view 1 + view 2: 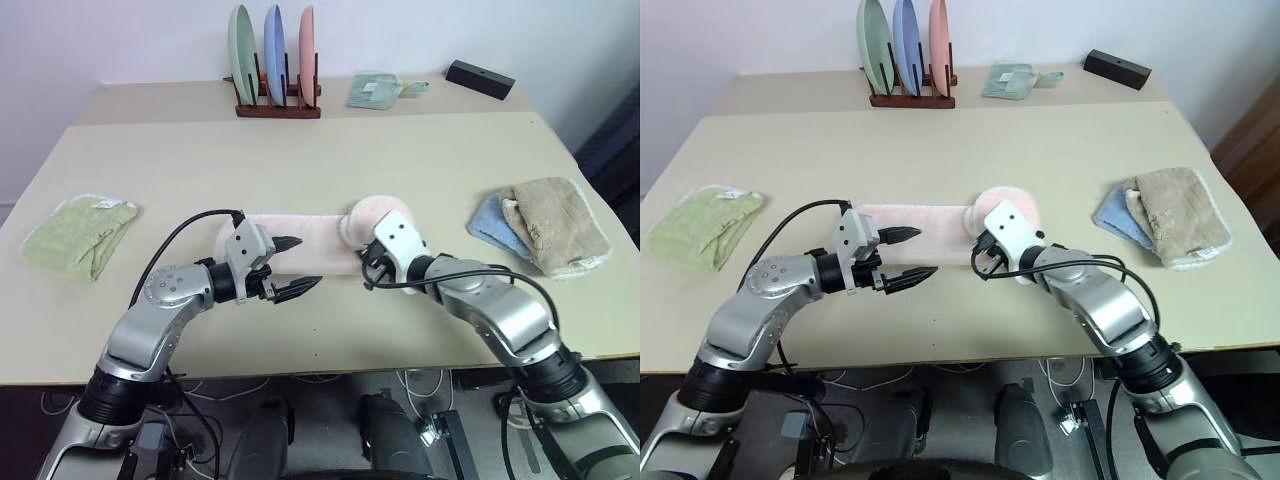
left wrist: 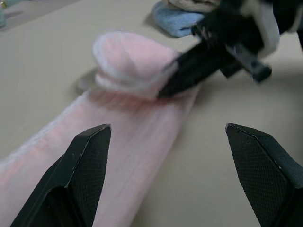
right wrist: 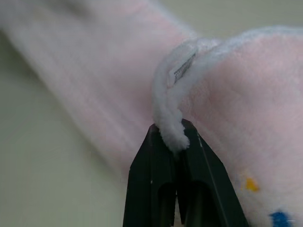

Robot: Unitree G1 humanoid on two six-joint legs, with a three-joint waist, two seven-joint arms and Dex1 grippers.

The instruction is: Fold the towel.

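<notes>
The towel (image 1: 300,232) lies as a long pale pink strip across the middle of the table. Its right end (image 1: 376,213) is lifted and curled back over the strip. My right gripper (image 3: 170,127) is shut on the white trimmed edge of that raised end, and its black fingers (image 2: 189,71) hold the fold just above the strip. Near the strip's left part my left gripper (image 1: 304,264) hovers open and points right along the towel, with nothing between its fingers (image 2: 90,156).
A folded light green cloth (image 1: 75,235) lies at the left. Beige and blue cloths (image 1: 545,225) are stacked at the right. At the back stand a rack with three plates (image 1: 275,65), a small green cloth (image 1: 375,90) and a black box (image 1: 480,78).
</notes>
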